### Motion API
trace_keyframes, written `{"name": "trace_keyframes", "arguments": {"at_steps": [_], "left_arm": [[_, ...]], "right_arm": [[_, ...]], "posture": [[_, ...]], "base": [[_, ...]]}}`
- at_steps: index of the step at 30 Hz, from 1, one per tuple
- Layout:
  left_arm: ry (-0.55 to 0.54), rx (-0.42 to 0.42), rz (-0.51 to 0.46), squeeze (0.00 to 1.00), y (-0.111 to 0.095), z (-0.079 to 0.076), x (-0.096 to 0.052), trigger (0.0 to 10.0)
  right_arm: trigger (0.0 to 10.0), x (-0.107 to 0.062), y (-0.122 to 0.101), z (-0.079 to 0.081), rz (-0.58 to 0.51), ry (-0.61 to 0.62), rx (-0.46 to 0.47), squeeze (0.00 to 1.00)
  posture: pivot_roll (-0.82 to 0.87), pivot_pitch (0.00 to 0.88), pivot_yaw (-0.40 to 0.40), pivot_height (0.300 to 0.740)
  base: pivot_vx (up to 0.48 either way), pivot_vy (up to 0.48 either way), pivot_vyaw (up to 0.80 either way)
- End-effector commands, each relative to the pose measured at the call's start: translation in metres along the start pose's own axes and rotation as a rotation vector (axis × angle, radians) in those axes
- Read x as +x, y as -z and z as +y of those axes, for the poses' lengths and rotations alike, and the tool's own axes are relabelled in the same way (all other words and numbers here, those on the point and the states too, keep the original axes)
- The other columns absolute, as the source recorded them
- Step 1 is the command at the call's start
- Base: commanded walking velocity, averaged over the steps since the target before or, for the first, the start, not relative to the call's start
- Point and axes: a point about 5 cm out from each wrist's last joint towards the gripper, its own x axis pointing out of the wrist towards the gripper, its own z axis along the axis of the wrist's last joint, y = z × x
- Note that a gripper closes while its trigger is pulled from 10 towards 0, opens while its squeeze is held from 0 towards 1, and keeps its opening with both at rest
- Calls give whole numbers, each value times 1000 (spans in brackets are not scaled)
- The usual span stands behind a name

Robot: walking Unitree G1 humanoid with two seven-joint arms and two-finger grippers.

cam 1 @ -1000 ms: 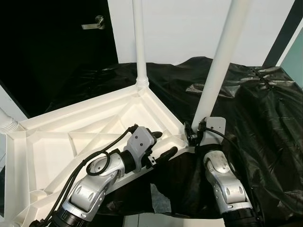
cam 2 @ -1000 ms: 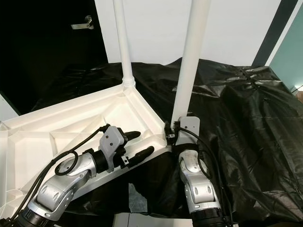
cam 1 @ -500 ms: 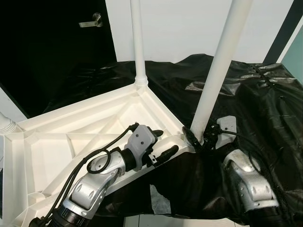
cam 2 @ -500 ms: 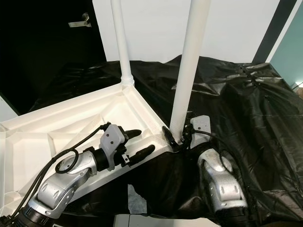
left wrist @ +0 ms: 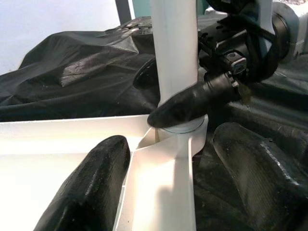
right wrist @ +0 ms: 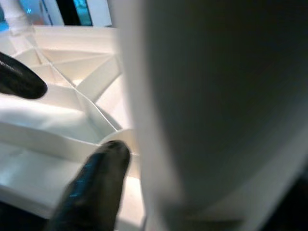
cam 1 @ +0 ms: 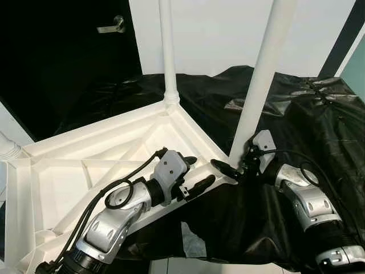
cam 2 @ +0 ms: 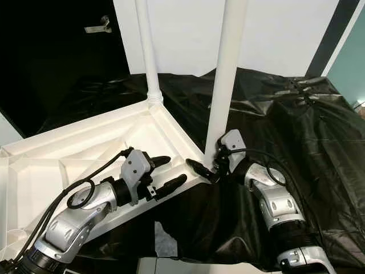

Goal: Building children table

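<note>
A white plastic tabletop point(cam 1: 102, 165) lies upside down on a black sheet. Two white legs stand upright in its corners, a far leg point(cam 1: 167, 51) and a near leg point(cam 1: 259, 80). My right gripper point(cam 1: 231, 165) reaches in from the right and is shut on the near leg's base. One of its black fingers point(left wrist: 192, 101) lies across the front of the leg's collar, and the other is hidden behind the leg. My left gripper point(cam 1: 197, 173) is open and straddles the tabletop's front rim beside that corner, with its fingers point(left wrist: 86, 187) on either side of the rim.
The black plastic sheet point(cam 1: 308, 131) covers the surface to the right and behind. A third leg's base point(cam 1: 8, 149) stands at the far left corner. A dark door with a handle point(cam 1: 111, 25) is behind on the left, beside a white wall. A pale scrap point(cam 1: 193, 242) lies near the front edge.
My right arm has swung from below the near leg round to its right side, while the gripper stayed at the leg's base. The left gripper has kept its place.
</note>
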Motion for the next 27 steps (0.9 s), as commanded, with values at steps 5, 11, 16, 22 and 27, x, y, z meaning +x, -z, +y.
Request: {"name": "trace_keyframes", "arguments": {"at_steps": [5, 11, 16, 22, 27], "left_arm": [[59, -2, 9, 0, 2, -3, -1, 10000], [65, -6, 7, 0, 2, -5, 0, 10000], [81, -11, 9, 0, 3, -7, 1, 10000], [91, -14, 13, 0, 4, -8, 0, 10000], [98, -17, 14, 0, 4, -8, 0, 10000]], "right_arm": [[0, 0, 6, 4, 26, -60, 10, 0], [0, -5, 11, 1, 45, 21, 20, 0], [10000, -8, 17, 1, 75, 201, 18, 0], [10000, -7, 20, 9, 80, 405, 92, 0], [10000, -6, 22, 18, 89, 594, 163, 0]], "posture": [[20, 0, -21, 740], [6, 0, -14, 740], [-7, 0, 0, 740], [-17, 0, 9, 740], [-26, 0, 16, 740]], "base": [[0, 0, 0], [0, 0, 0], [0, 0, 0], [0, 0, 0], [0, 0, 0]]}}
